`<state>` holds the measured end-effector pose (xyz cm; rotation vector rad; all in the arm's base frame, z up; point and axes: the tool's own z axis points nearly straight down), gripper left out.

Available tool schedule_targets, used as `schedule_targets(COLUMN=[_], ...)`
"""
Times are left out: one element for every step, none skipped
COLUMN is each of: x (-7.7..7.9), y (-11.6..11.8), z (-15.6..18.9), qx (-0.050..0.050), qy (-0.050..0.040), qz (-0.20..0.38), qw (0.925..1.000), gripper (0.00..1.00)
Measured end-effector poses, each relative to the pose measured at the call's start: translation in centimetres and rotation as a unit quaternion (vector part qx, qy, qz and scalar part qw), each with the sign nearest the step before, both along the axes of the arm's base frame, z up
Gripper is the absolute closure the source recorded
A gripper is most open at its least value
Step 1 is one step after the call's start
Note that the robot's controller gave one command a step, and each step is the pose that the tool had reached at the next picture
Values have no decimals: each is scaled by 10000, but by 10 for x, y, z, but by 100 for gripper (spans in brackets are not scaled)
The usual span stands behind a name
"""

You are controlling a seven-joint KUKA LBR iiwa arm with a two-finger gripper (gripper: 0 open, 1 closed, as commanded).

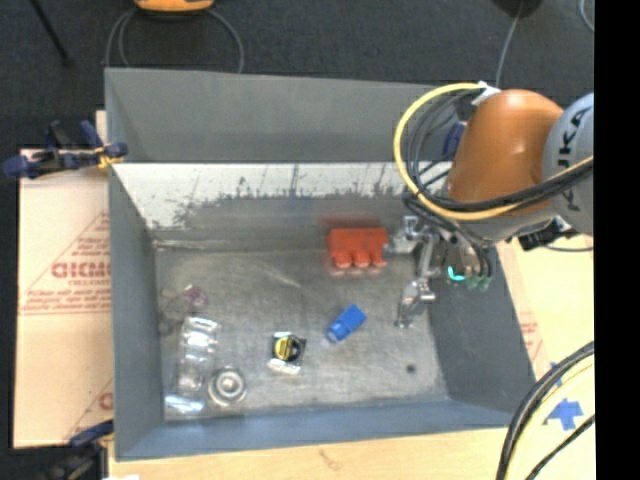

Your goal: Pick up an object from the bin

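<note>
Orange-capped arm (505, 158) over scuffed grey bin (300, 128)

Arm (570, 158): one, entering from the right, its wrist capped by a rounded orange cover (505, 153). Cable loops (412, 143): yellow and black, ringing the cover (bulging out to its left). Gripper (408, 310): bare metal, set below and left of the cover, pointing downward with a slight leftward lean. Green light (456, 273): lit on the gripper's body.
</note>
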<state>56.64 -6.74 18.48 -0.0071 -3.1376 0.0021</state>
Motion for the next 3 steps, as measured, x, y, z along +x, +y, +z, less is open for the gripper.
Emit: schedule_targets(x=[-12, -9, -67], y=[49, 50, 52], z=[-111, -107, 49], qx=[-9, -7, -5], qy=[-64, -111, -62], qz=[1580, 1591, 2655], qw=[9874, 9872, 9641], gripper=[0, 100, 100])
